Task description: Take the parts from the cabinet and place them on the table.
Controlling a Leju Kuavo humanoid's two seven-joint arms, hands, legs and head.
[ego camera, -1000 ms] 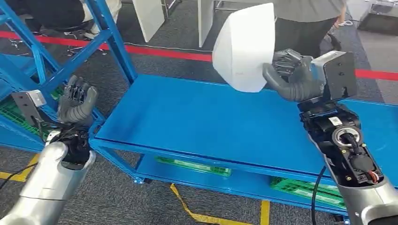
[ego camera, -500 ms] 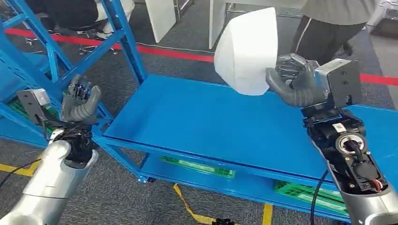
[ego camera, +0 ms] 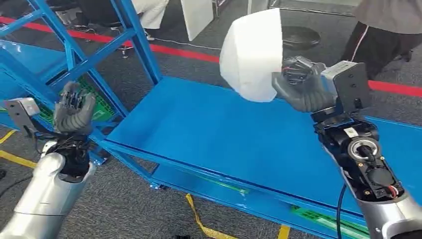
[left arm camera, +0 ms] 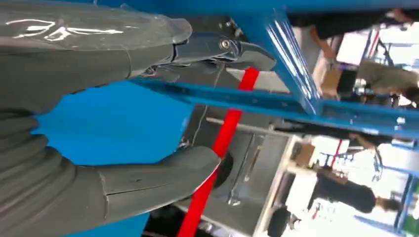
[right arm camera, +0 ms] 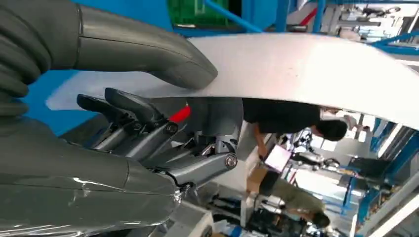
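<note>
My right hand (ego camera: 298, 87) holds a white curved panel part (ego camera: 251, 55) up in the air above the far side of the blue table (ego camera: 209, 132). In the right wrist view the thumb (right arm camera: 143, 52) lies on the white part (right arm camera: 306, 66) and the dark fingers (right arm camera: 133, 116) curl beneath it. My left hand (ego camera: 73, 109) is raised, fingers apart, holding nothing, beside the blue cabinet frame (ego camera: 74, 55) and left of the table's corner. The left wrist view shows the same left hand (left arm camera: 99, 123), its thumb and fingers spread around empty space.
Green crates (ego camera: 323, 219) sit on the table's lower shelf, and another green crate (ego camera: 97, 107) lies in the cabinet. A person (ego camera: 385, 30) stands beyond the table at the far right. Red floor tape (ego camera: 179, 52) runs behind; yellow tape (ego camera: 199, 219) lies in front.
The whole view has shifted, so the camera moved: table and cabinet sit further right. The right hand keeps holding the white part. The left hand stays raised and empty.
</note>
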